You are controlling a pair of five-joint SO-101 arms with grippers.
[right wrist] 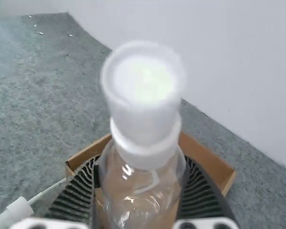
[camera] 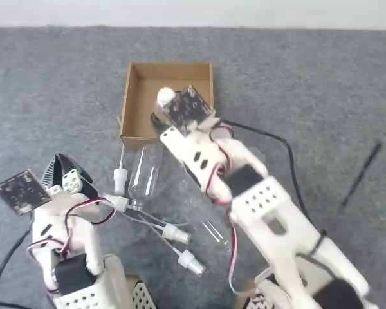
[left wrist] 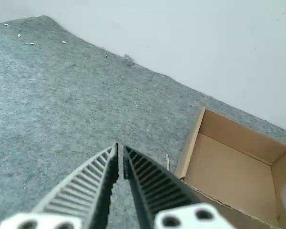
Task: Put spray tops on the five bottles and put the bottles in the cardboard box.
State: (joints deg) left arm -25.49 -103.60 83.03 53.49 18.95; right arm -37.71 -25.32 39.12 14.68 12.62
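Clear bottle (right wrist: pixel 140 202), spray top (right wrist: pixel 143 90) on, gripped round its body by right jaws, cap up | cardboard box (camera: pixel 141 106) beneath those jaws, so we judge it ready to lower in | left jaws almost shut, empty, beside box, out of our way | loose tops (camera: pixel 177 233) on table (camera: pixel 321 77) in front of box.

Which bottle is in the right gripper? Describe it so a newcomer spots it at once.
Find the cardboard box on the grey carpet. Over it, the right gripper clamps a clear bottle. Unlike the bottles lying on the carpet, it is lifted, with a white top on its neck.
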